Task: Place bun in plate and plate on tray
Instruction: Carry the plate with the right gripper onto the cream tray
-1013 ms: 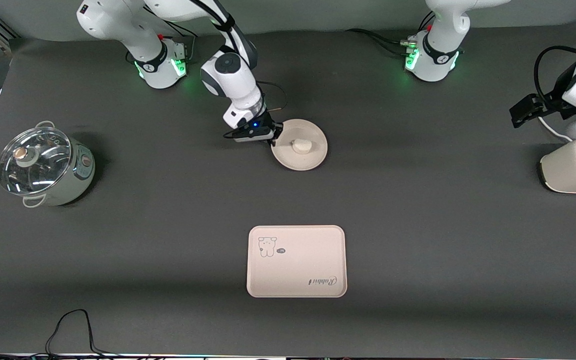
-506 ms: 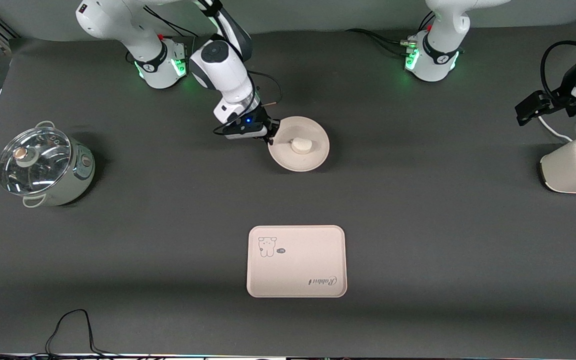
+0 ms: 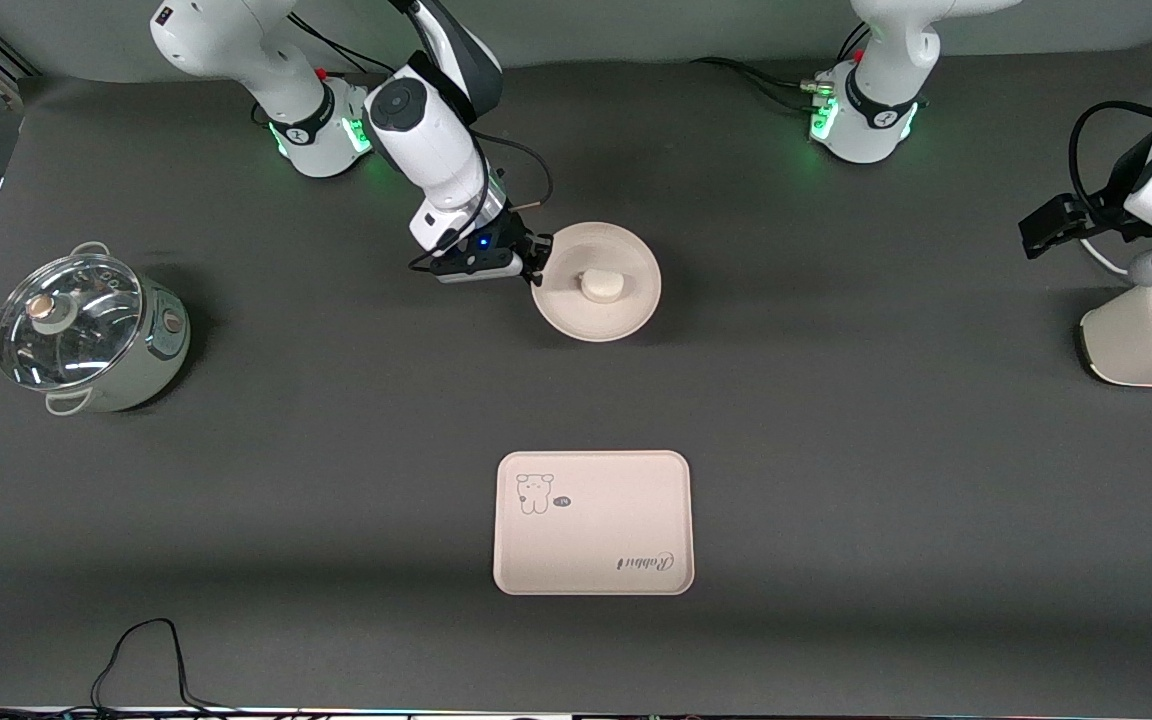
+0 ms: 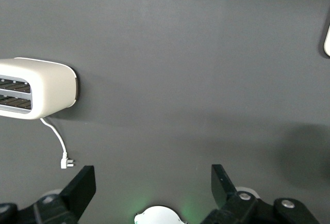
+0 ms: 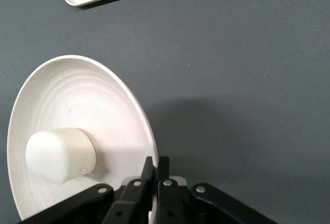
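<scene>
Carrying stage, by my judgement: the bun is already loaded, the transfer to the tray is left; that tray sits on the desk nearer the front camera, well apart. The plate is pinched at its rim in my right gripper, fingers closed on it; the bun rests inside. Versus earlier: the plate looks raised and tilted. Next: keep it level. My left gripper waits spread over bare desk by the toaster.

the small off-white half-round bun lies in the round cream plate, whose rim sits between the right gripper fingers. the cream-pink rectangular tray lies nearer the front camera than this gripper, well apart.
</scene>
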`<action>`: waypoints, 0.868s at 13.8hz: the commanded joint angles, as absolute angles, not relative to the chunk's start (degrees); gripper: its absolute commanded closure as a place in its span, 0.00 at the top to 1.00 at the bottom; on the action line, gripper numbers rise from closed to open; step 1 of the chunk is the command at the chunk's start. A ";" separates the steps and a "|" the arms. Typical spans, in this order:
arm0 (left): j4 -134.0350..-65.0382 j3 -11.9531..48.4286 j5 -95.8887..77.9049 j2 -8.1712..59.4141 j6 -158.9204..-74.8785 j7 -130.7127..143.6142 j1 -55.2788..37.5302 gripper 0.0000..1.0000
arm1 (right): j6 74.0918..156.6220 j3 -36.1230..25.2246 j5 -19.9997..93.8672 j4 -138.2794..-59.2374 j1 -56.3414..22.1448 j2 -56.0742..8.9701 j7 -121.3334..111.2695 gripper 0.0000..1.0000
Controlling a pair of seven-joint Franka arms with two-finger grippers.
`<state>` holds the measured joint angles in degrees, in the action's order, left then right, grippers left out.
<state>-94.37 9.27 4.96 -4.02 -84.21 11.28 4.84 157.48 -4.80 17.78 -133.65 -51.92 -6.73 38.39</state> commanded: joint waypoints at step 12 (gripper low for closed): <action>-91.93 8.79 4.92 -5.10 -78.76 10.11 5.19 1.00 | 149.50 -4.39 19.77 -82.38 -36.57 -42.35 34.10 0.00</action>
